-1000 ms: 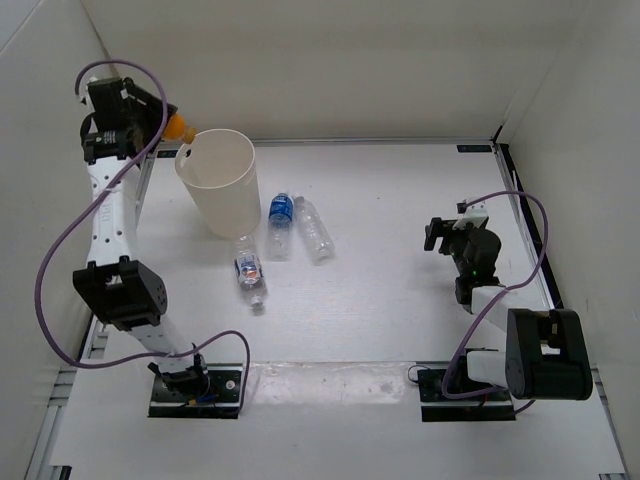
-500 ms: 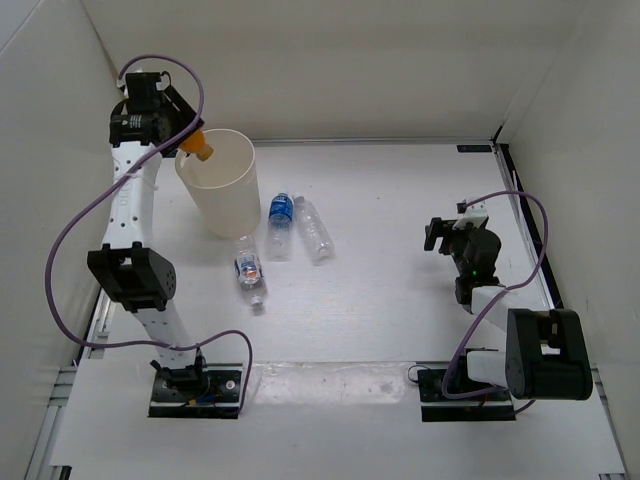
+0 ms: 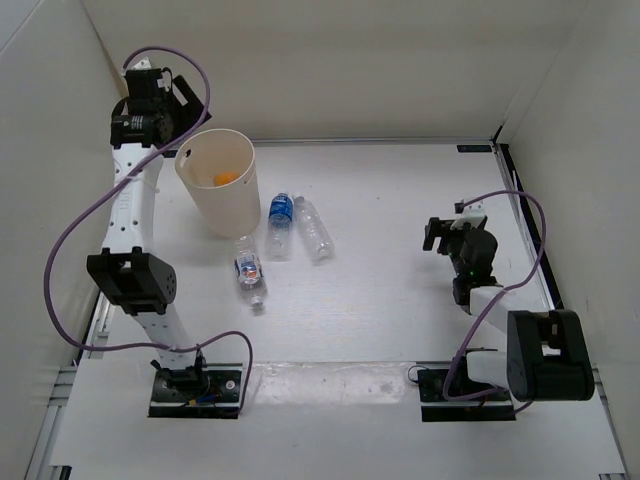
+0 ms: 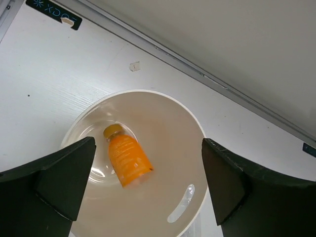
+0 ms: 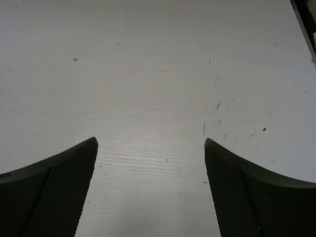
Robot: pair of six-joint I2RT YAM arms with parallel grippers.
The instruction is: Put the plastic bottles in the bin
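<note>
White tabletop (image 3: 400,200): bin (image 3: 228,215) wall half hides the orange bottle (image 3: 226,178); left gripper (image 4: 148,148), right gripper (image 5: 150,144) both apart.

top external: high behind the arm bases, looking down over the whole white table (image 3: 400,200); far
left wrist: straight down into the tall cream-white round plastic bin (image 4: 173,143); fairly near
right wrist: facing down on bare table; close
shared: top and left wrist both show the bin with the small orange-yellow plastic bottle (image 4: 128,160) inside

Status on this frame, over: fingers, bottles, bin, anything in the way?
Both open: left fingers above the bin, right fingers over the table, holding nothing. Orange bottle lying inside bin; three clear bottles on table beside it. Nothing blocking.
</note>
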